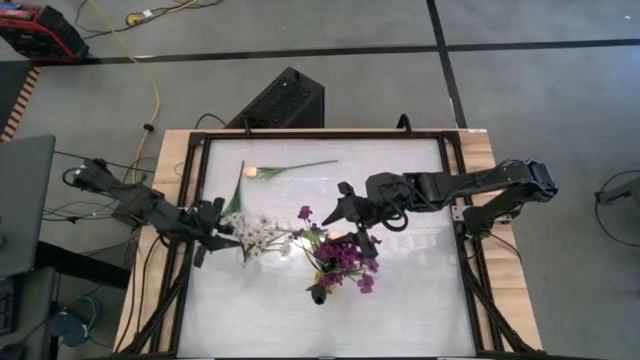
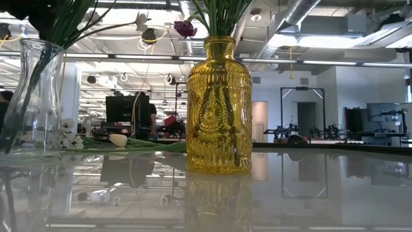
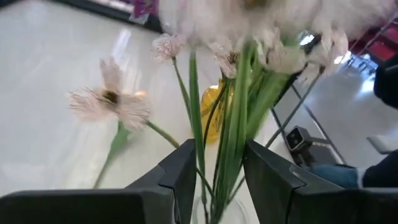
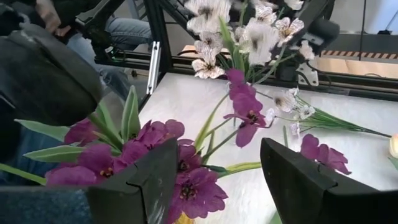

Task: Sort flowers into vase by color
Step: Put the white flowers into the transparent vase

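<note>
White flowers (image 1: 250,232) stand in a clear glass vase (image 2: 32,96) left of centre. My left gripper (image 3: 217,177) is open beside them, with their green stems (image 3: 233,143) in the gap between its fingers. Purple flowers (image 1: 345,258) fill the yellow glass vase (image 2: 219,106) at mid-table. My right gripper (image 4: 217,180) hovers open just above those purple blooms (image 4: 186,180), holding nothing. A cream tulip (image 1: 250,172) lies on the table toward the far side, and another white flower (image 3: 109,99) lies flat near the clear vase. My left gripper's fingers (image 3: 180,177) stand level on either side of the white flowers' stems (image 3: 199,155), above the vase's mouth. Whether either finger touches a stem I cannot tell.
A single purple flower (image 1: 305,213) and a dark bud (image 1: 318,295) stick out of the yellow vase's bunch. A dark frame (image 1: 455,200) runs around the white tabletop. A seated person's legs (image 4: 127,31) show beyond the table's near edge. Bare tabletop lies toward the near and right sides.
</note>
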You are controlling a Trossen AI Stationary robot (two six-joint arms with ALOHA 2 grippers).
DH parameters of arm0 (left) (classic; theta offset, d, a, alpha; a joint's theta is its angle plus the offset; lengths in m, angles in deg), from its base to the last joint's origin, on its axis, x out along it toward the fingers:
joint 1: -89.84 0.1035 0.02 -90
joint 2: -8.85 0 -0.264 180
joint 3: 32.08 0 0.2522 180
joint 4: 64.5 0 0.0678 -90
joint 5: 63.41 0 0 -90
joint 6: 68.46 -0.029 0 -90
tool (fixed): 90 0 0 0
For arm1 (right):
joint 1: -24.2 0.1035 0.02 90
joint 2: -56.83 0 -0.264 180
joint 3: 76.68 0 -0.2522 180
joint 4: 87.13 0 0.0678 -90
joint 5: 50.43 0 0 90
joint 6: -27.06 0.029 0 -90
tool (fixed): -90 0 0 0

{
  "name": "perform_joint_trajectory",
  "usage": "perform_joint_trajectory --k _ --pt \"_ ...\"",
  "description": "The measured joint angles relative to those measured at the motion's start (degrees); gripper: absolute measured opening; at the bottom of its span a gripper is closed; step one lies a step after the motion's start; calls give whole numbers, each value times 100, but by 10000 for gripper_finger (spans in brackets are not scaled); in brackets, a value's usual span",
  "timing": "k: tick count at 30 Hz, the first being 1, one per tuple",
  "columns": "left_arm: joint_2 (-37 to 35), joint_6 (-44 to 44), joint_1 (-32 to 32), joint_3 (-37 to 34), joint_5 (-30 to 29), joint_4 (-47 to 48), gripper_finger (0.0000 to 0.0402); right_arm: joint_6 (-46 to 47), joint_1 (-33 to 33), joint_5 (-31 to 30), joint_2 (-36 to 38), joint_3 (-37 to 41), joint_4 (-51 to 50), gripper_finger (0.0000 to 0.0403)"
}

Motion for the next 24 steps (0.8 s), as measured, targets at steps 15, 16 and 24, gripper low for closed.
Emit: perform_joint_trajectory --k 15,16,24 --pt "471 1664 88 1137 -1314 3015 117 -83 46 2 0 -2 -148 255" --pt "574 1779 176 1137 -1554 3127 117 -131 46 0 0 -2 -148 255" --pt "1494 999 1564 1139 -1410 3643 117 -192 46 2 0 -2 -148 255"
